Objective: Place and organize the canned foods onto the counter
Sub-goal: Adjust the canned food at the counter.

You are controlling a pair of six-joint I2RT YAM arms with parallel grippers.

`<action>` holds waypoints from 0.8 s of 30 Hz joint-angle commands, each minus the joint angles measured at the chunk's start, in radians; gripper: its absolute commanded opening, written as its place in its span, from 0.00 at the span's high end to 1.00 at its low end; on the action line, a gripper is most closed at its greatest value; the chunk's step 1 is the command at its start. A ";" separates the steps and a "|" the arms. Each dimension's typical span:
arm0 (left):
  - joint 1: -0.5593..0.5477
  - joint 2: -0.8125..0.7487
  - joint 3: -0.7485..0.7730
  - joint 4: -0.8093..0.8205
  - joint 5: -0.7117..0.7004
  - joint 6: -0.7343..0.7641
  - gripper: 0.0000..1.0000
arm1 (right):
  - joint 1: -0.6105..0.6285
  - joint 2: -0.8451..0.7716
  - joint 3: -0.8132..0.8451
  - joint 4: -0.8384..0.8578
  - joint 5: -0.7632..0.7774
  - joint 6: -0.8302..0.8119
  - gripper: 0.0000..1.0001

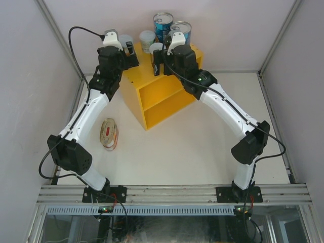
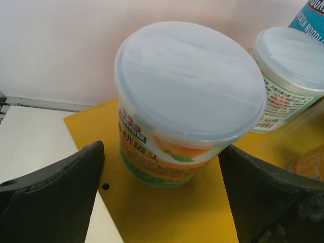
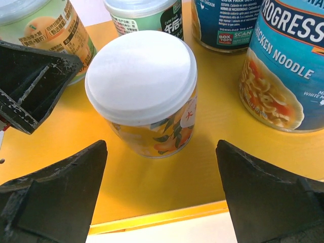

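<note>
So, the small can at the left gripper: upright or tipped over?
Upright. The small can stands on its base on the counter, lid facing up; the left gripper is open.

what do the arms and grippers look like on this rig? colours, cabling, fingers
Left arm and right arm match: white link shells, black joint housings, black bases. A loose black cable loops along each. Left gripper and right gripper: black bodies, white caps, broad matte-black wedge fingers, scuffed.
</note>
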 commanded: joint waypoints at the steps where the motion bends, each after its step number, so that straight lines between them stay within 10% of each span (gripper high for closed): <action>1: -0.007 -0.048 -0.007 -0.072 -0.023 -0.013 0.04 | 0.015 -0.078 -0.015 0.030 0.020 0.004 0.12; 24: -0.152 -0.340 -0.140 -0.206 -0.174 -0.071 0.01 | 0.107 -0.332 -0.259 0.004 0.124 0.029 0.13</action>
